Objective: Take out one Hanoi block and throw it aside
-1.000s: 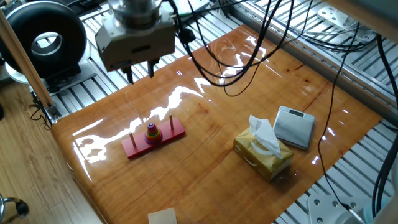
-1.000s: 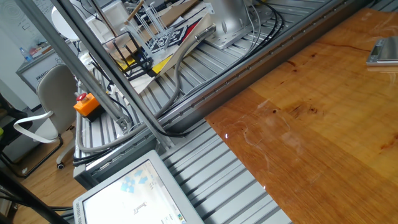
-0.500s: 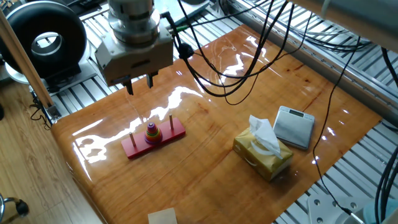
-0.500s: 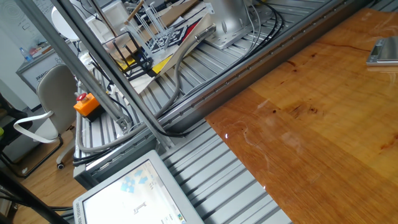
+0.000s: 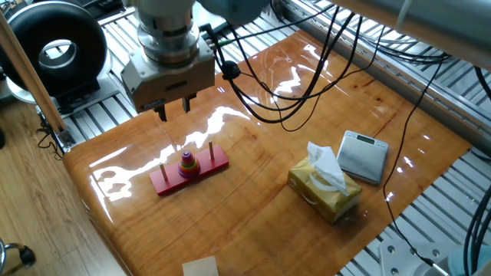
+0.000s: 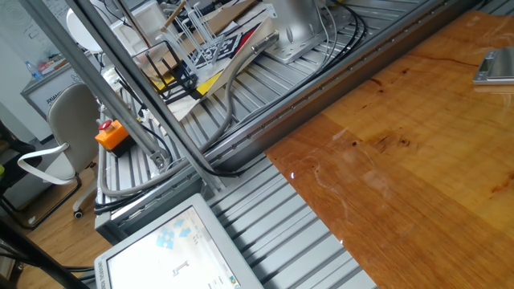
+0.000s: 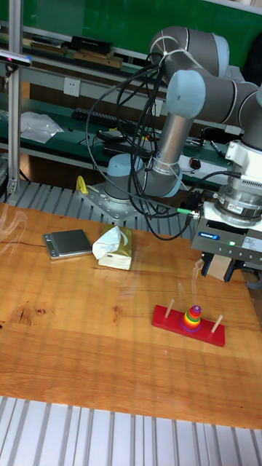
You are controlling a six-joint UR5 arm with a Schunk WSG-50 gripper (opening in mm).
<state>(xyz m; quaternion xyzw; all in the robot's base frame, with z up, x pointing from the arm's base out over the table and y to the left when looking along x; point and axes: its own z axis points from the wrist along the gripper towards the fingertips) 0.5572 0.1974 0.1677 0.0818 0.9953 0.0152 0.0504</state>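
Note:
The Hanoi block (image 5: 186, 156) is a tiny purple ring topping a small stack of coloured rings on the middle peg of a flat red base (image 5: 215, 162). In the tall fixed view the purple ring (image 7: 193, 308) sits on the same stack, over the base (image 7: 169, 319). My gripper (image 5: 173, 108) hangs above and behind the stack, open, with nothing between its fingers. The tall fixed view shows the gripper (image 7: 218, 272) above and slightly right of the tower, well apart from it. Neither shows in the other fixed view.
A yellow tissue box (image 5: 324, 188) and a grey digital scale (image 5: 363, 156) lie right of the tower. Black cables (image 5: 291, 84) droop from the arm over the back of the table. A black drum (image 5: 54, 46) stands off the table at the left.
The gripper has come down and shifted slightly right, closer to the tower. Its fingers stay apart. The tower and the other objects have not moved.

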